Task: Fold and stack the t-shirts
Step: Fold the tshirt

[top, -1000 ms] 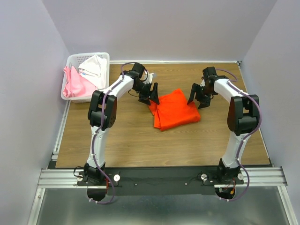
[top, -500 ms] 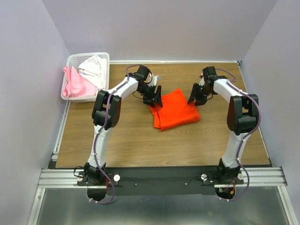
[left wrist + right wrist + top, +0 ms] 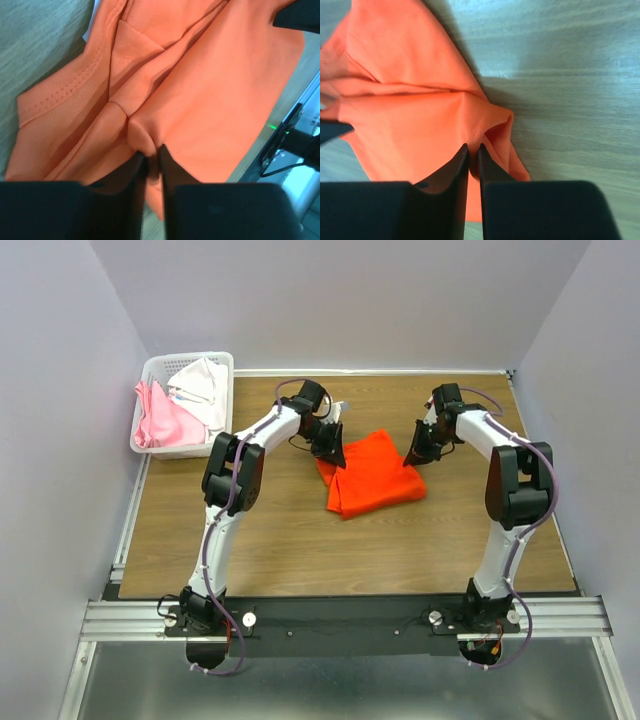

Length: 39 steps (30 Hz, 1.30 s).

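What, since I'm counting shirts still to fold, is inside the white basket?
A pale pink shirt and a white shirt lie bunched in the basket, with the pink one on the left in the top view. Whatever lies underneath them is covered.

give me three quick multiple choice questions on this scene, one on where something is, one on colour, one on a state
1. Where does the orange t-shirt lie?
A) at the near edge of the table
B) mid-table, between the two arms
C) draped over the right arm

2. What colours are the cloths in the basket?
A) pink and white
B) blue and green
C) black only

3. How do the jaws stand?
A) both wide open
B) only the left shut
C) both shut on orange cloth

Answers:
1 B, the top view shows it lying between the arms.
2 A, a pink cloth and a white cloth lie in it.
3 C, each wrist view shows a fold pinched between closed jaws.
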Motion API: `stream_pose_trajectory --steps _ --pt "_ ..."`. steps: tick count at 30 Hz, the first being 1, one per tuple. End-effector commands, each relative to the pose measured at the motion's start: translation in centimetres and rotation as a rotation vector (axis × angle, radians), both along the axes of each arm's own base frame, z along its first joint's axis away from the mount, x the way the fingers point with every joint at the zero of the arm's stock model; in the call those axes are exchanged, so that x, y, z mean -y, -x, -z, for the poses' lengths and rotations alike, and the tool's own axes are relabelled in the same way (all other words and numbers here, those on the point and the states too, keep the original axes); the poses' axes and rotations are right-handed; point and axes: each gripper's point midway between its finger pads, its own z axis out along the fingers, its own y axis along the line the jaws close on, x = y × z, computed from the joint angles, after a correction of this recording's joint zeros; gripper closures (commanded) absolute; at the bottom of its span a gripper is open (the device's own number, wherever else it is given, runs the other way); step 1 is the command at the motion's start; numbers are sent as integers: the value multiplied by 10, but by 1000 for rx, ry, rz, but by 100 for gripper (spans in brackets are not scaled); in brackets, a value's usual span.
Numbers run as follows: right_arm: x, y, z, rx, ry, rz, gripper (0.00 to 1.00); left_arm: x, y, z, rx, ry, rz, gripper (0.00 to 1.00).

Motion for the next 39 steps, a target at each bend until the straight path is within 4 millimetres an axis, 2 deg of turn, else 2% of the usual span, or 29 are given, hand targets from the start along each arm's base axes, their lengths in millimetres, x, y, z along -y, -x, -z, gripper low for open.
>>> stream_pose_trajectory --steps 1,3,5,6,7,8,9,11,13,16,19,24,28,34,35,38,39 --pt "-5 7 -19 42 -30 -16 86 7 -6 -6 40 24 9 87" --pt "-5 11 -26 52 -37 -16 92 7 -8 -16 69 32 9 100" --pt "-5 12 -31 64 -37 -14 96 5 -9 -24 97 38 4 100" --pt "-4 13 -36 73 -39 -10 98 6 -10 -39 125 51 -3 100" --pt "-4 13 -40 84 -40 -10 98 4 -11 -45 139 59 -9 100" --pt "-5 13 -49 108 -43 -10 99 1 -6 -43 127 56 -17 100" --pt "-6 12 -56 124 -49 -10 100 -1 -9 -59 157 78 -36 100" --pt "-6 9 -67 152 -55 -9 100 -6 -2 -61 150 83 -55 100" --pt "-7 6 -79 184 -63 -15 100 -14 -6 -69 170 97 -85 100" --pt "-11 -2 -90 222 -78 -33 100 -23 -2 -87 187 135 -120 100" --pt "-16 -10 -91 237 -92 -61 100 -32 1 -91 182 156 -143 100" --pt "-31 -22 -91 262 -104 -118 100 -39 7 -85 157 148 -146 100" --pt "-48 -29 -100 292 -109 -149 100 -43 6 -94 201 154 -138 100" --pt "-67 -9 -106 307 -91 -189 99 -50 -3 -108 302 161 -118 100" --pt "-67 -1 -100 289 -82 -191 100 -53 -3 -111 317 156 -113 100" --pt "-76 23 -106 296 -75 -206 100 -57 2 -116 353 152 -99 100" --pt "-77 28 -97 274 -67 -206 100 -58 5 -116 353 151 -95 100"
